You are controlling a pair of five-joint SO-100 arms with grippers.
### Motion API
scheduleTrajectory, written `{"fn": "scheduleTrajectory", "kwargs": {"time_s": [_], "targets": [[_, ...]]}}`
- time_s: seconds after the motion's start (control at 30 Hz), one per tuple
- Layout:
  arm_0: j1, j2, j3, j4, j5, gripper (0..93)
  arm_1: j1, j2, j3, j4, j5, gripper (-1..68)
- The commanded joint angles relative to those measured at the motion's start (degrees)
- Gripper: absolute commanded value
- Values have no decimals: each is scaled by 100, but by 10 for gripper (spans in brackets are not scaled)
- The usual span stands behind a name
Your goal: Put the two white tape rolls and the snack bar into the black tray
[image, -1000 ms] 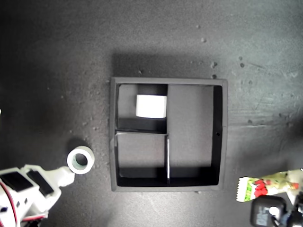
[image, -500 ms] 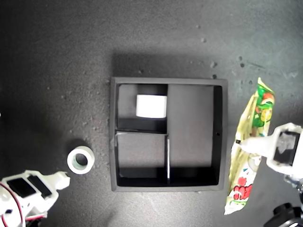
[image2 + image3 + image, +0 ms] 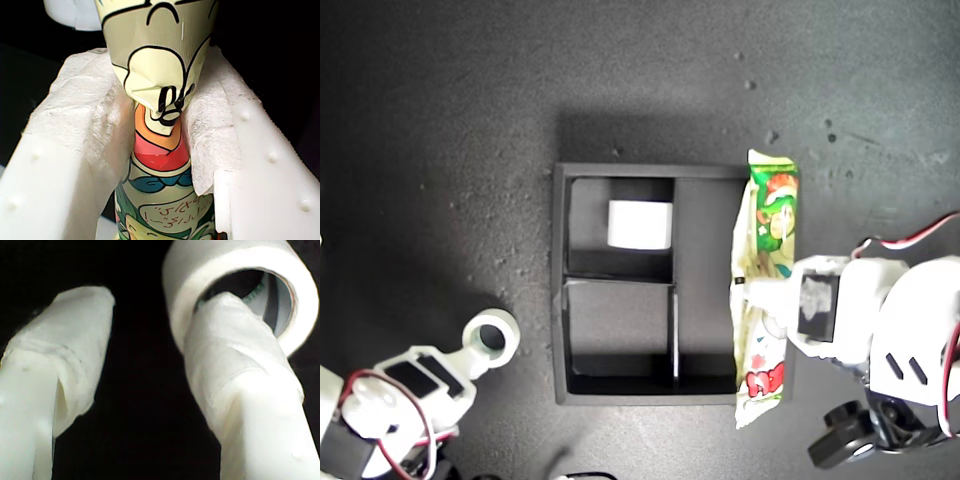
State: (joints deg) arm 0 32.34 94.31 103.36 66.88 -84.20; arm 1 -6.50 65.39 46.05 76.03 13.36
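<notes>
The snack bar (image 3: 767, 262) hangs lengthwise over the black tray's (image 3: 660, 171) edge at the exterior view's right. My first gripper (image 3: 756, 290) is shut on its middle, and its padded fingers (image 3: 80, 130) pinch the wrapper (image 3: 160, 100). One white tape roll (image 3: 640, 224) stands on edge in a small compartment. The other tape roll (image 3: 492, 336) lies on the table at the exterior view's lower left. My second gripper (image 3: 483, 347) is open there, with one finger (image 3: 225, 345) through the roll's hole (image 3: 240, 270) and the other finger (image 3: 75, 335) outside it.
The table is a dark, speckled surface. The tray's second small compartment (image 3: 618, 325) and the long compartment's floor (image 3: 705, 270) show bare. A black wrist camera on an arm sits at the exterior view's lower right.
My first gripper has carried the snack bar toward the exterior view's left, from beside the tray to over its edge. My second gripper has reached the loose tape roll and put a finger into its hole.
</notes>
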Motion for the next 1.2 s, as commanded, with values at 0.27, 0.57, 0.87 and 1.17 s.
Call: {"fn": "scheduleTrajectory", "kwargs": {"time_s": [0.27, 0.57, 0.87, 1.17], "targets": [[-290, -343, -53, -185, 264, 118, 123, 62, 88, -97, -97, -4], [-334, -817, -53, -448, 88, 91, 501, 62, 281, -413, -149, 10], [-686, 457, -800, 1257, 589, 1, 290, 62, 650, -237, -114, 203], [-1107, -1213, -5054, 2874, 1986, 1, 185, 70, -1740, 1617, 1652, -2]]}}
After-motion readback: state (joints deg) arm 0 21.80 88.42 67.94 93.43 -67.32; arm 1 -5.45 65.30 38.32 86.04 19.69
